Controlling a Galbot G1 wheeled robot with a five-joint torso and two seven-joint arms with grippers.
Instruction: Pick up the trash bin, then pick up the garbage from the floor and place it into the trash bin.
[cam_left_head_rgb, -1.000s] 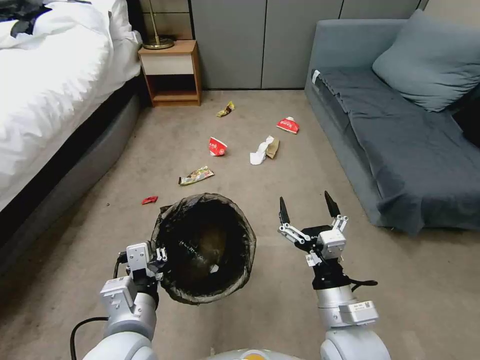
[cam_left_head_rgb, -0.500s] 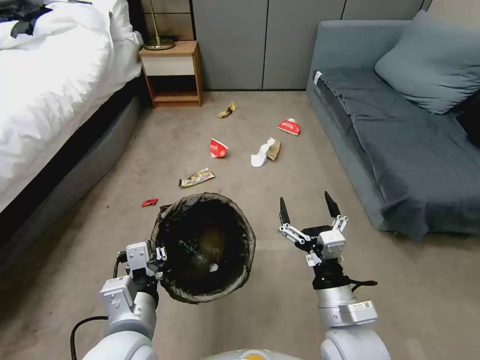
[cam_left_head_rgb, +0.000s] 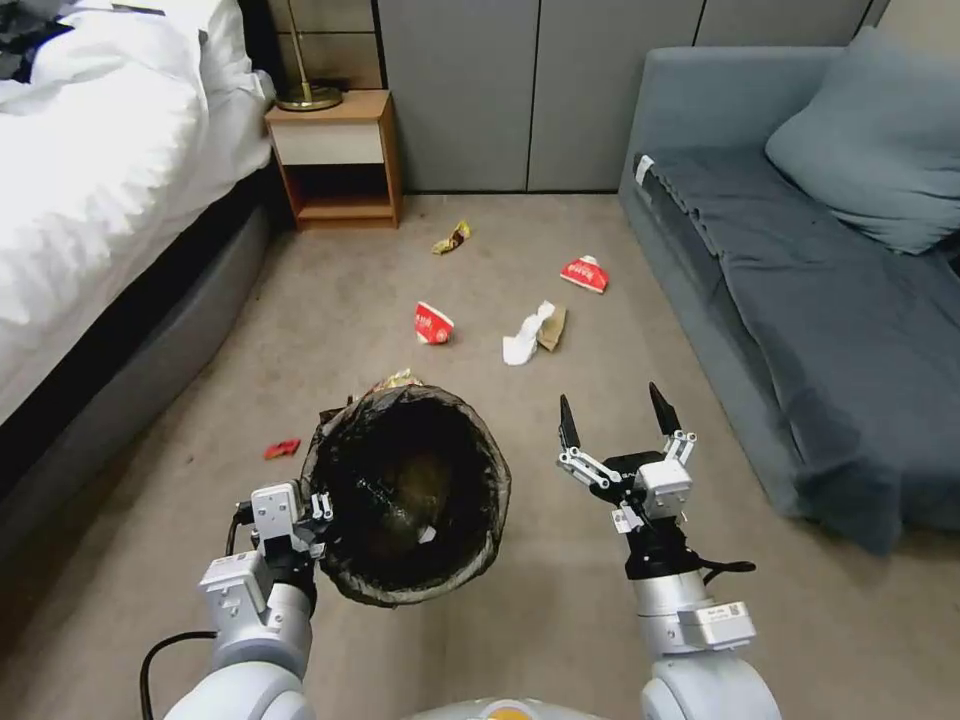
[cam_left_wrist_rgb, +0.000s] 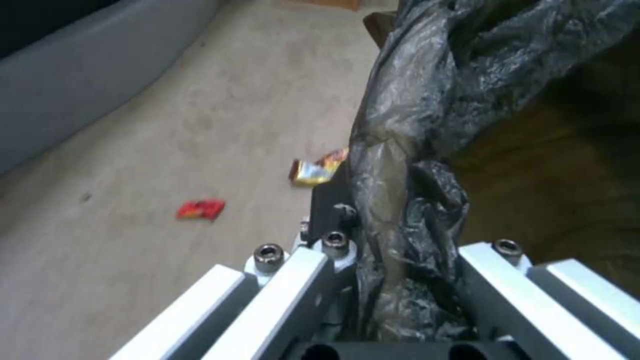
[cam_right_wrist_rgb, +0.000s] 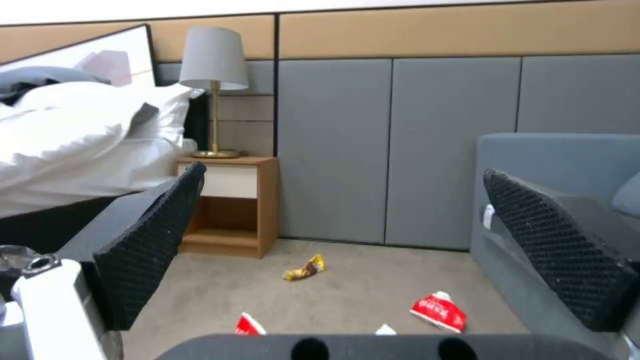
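The trash bin (cam_left_head_rgb: 497, 470), lined with a crinkled black bag, hangs tilted above the carpet. My left gripper (cam_left_head_rgb: 322, 508) is shut on its near-left rim; the left wrist view shows the jaws pinching the bag-covered rim (cam_left_wrist_rgb: 393, 150). My right gripper (cam_left_head_rgb: 612, 410) stands open and empty to the right of the bin. Garbage lies on the floor ahead: a red-and-white wrapper (cam_left_head_rgb: 433, 323), white tissue (cam_left_head_rgb: 522, 337) with a cardboard scrap (cam_left_head_rgb: 553, 327), another red wrapper (cam_left_head_rgb: 584, 274), a yellow-brown wrapper (cam_left_head_rgb: 451, 238), and a small red scrap (cam_left_head_rgb: 282, 449). One more wrapper (cam_left_head_rgb: 398, 380) peeks from behind the bin.
A bed (cam_left_head_rgb: 90, 180) with white bedding runs along the left. A wooden nightstand (cam_left_head_rgb: 335, 160) with a lamp stands at the back wall. A grey sofa (cam_left_head_rgb: 800, 270) lines the right side. Open carpet lies between them.
The whole view has shifted: the camera moved forward, so the litter sits nearer and the striped wrapper is now mostly hidden behind the bin. Both arms hold their poses.
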